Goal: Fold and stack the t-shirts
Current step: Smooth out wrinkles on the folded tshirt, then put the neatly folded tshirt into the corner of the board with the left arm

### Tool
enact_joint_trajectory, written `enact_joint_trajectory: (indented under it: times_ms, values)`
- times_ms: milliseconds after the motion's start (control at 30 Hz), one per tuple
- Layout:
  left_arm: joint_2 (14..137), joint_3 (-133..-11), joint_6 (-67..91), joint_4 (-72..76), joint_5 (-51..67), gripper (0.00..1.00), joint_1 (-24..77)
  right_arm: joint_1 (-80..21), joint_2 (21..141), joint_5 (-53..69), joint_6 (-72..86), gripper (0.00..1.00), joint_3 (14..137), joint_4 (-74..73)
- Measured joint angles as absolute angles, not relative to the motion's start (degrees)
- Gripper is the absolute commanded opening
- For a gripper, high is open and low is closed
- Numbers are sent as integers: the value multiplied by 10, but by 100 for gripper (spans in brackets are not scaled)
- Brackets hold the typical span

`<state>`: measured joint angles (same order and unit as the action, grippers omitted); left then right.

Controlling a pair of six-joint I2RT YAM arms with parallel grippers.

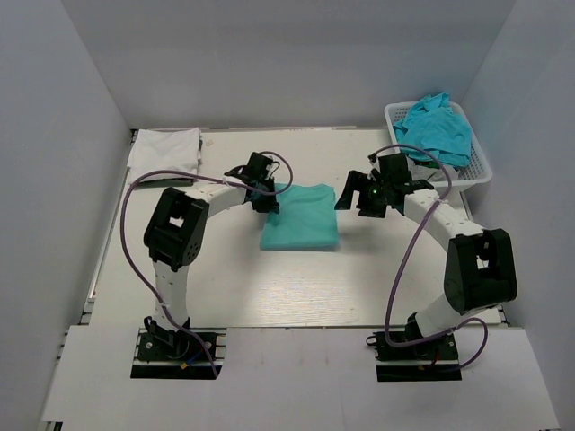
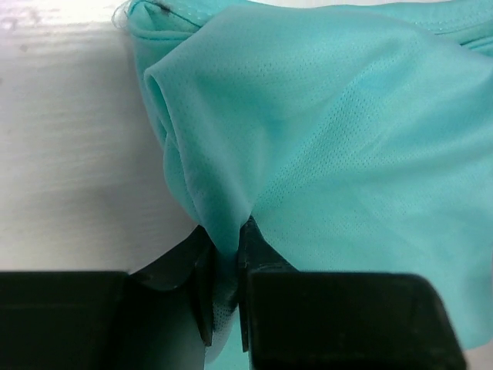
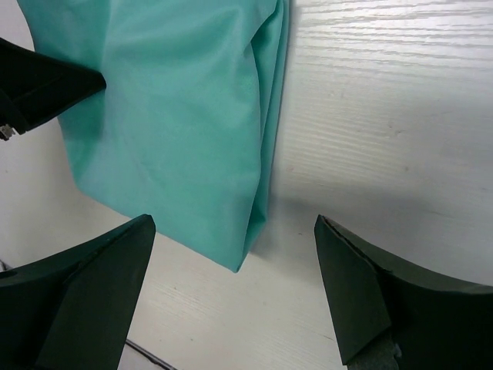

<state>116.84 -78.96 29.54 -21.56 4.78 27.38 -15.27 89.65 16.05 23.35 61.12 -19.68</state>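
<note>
1. A folded teal t-shirt [image 1: 301, 218] lies flat on the white table [image 1: 296, 287], near the middle, between the two arms
2. The left gripper [image 1: 263, 199] sits at the left edge of that shirt. In the left wrist view, the gripper [image 2: 225, 266] has its fingers [image 2: 262, 254] pressed together on a pinch of the teal t-shirt [image 2: 347, 154]. The fabric bunches up into a raised fold just above the fingertips, with the bare table [image 2: 69, 154] to the left of it
3. The right gripper [image 1: 357, 199] hangs just beside the shirt's far right corner, apart from the cloth. In the right wrist view, the gripper [image 3: 235, 223] is spread wide and holds nothing. Between its fingers [image 3: 100, 285] show a corner of the teal t-shirt [image 3: 177, 116], its stacked layers visible along the edge, and the table [image 3: 385, 116]
4. The tip of the left gripper [image 3: 38, 85] shows at the upper left of the right wrist view, over the shirt
5. A folded white t-shirt [image 1: 164, 148] lies in the far left corner of the table, well apart from the teal one
6. A white basket [image 1: 481, 169] stands in the far right corner, with crumpled blue-green shirts [image 1: 437, 126] heaped inside it
</note>
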Motion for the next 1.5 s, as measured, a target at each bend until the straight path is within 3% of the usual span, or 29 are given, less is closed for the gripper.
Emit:
enact_joint_trajectory:
  times_ms: [267,533,1033,1500]
  values:
    - [1195,-846,304,-255,17,0,287,-137,859,123,233,90,596,-200]
    - [1145,-843,166,-288,-12,0,261,-127,844,110,223,90,580,-204]
    - [1125,-1022,-12,-338,-72,0,127,-116,822,107,218,90,579,-225]
    - [1178,-1192,-94,-360,-51,0,15,-112,891,148,222,90,672,-246]
